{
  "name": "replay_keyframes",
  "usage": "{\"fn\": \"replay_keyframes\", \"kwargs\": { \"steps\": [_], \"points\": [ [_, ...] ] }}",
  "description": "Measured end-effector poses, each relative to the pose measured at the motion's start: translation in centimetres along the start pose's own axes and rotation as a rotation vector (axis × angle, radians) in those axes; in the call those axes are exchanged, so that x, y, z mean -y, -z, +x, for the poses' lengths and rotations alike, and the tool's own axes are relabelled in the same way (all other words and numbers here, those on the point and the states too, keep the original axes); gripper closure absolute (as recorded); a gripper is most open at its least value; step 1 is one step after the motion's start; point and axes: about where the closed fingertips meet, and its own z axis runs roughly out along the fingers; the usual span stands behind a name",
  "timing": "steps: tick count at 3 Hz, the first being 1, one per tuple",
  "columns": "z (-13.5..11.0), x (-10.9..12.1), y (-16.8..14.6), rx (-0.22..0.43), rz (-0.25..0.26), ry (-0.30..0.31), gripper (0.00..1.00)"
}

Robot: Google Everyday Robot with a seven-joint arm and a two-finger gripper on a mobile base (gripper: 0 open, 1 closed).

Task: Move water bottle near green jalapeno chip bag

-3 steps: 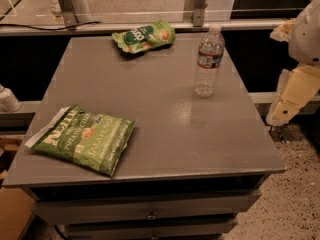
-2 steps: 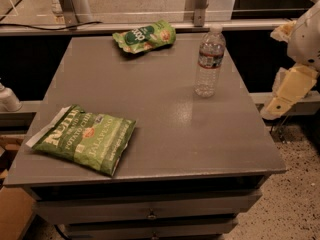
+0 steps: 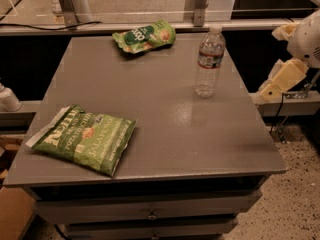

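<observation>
While the cream-coloured gripper (image 3: 274,85) hangs off the rt edge of the grey table (image 3: 165,129), holding nothing, wide open. Nearest it: clear plastic water bottle (image 3: 209,61) w/ white cap, upright nr rt rear. Small light-green chip bag (image 3: 144,36) w/ dark round logo lies rear centre, apart from bottle. Larger flat green "JALAPENO" bag (image 3: 85,139) lies front left.
</observation>
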Motion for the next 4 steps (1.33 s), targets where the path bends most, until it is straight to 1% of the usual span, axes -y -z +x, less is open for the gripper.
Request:
{"fn": "replay_keyframes", "kwargs": {
  "steps": [1, 2, 3, 4],
  "points": [
    [0.2, 1.1, -1.8, 0.104, -0.025, -0.073, 0.0],
    [0.1, 0.8, -4.4, 0.218, -0.069, -0.139, 0.0],
    [-0.6, 0.6, -7.1, 0.309, -0.101, -0.185, 0.0],
    [-2.4, 0.5, -9.4, 0.393, -0.129, -0.215, 0.0]
  ]
}}
